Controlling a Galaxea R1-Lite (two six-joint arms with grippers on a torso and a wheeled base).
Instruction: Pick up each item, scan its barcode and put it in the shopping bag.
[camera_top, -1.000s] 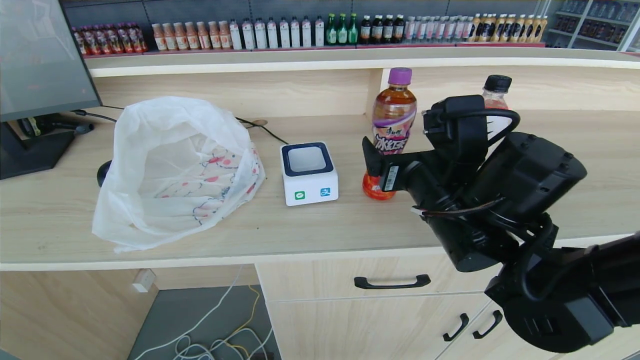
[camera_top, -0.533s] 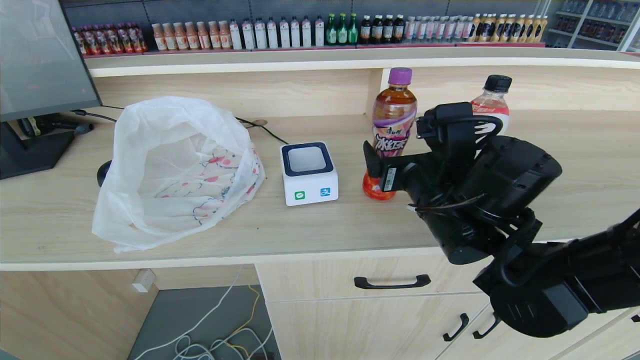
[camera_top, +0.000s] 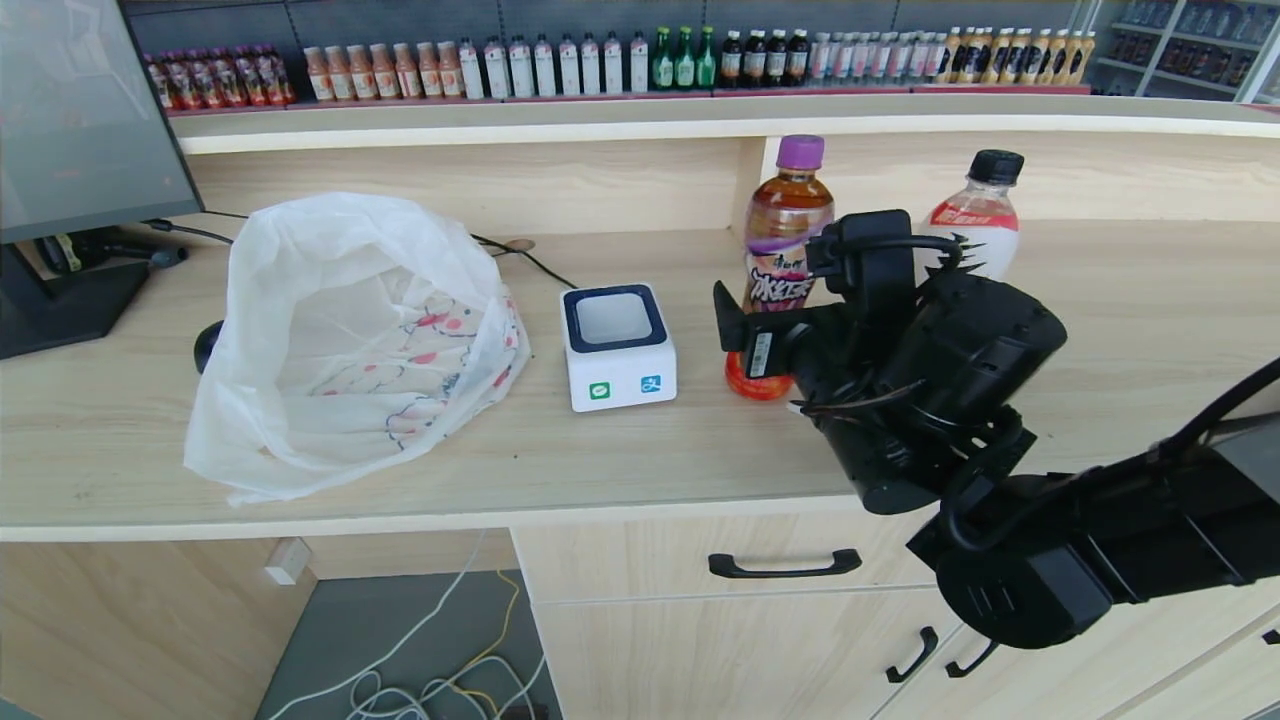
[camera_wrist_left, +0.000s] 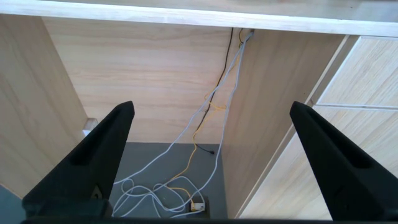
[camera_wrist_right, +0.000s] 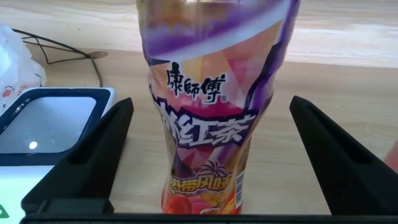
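A tea bottle (camera_top: 788, 215) with a purple cap and orange drink stands upright on the wooden counter (camera_top: 600, 450), right of the white scanner (camera_top: 617, 345). My right gripper (camera_top: 772, 295) is open at the bottle's label height. In the right wrist view the tea bottle (camera_wrist_right: 211, 93) stands between the spread fingers of my right gripper (camera_wrist_right: 211, 106), apart from both, with the scanner (camera_wrist_right: 43, 124) beside it. A second bottle (camera_top: 975, 215) with a black cap stands farther right. The white shopping bag (camera_top: 350, 340) lies open at the left. My left gripper (camera_wrist_left: 211, 106) hangs open below the counter.
A monitor (camera_top: 90, 110) stands at the counter's far left with cables (camera_top: 520, 255) running behind the bag. A raised ledge (camera_top: 640, 125) backs the counter, and a shelf of drinks (camera_top: 620, 60) lies beyond. Drawers with black handles (camera_top: 785, 565) are under the counter; loose cables (camera_wrist_left: 186, 180) lie on the floor.
My right arm has moved left and forward, bringing its open gripper around the purple-capped bottle and uncovering the black-capped bottle. Nothing else has moved.
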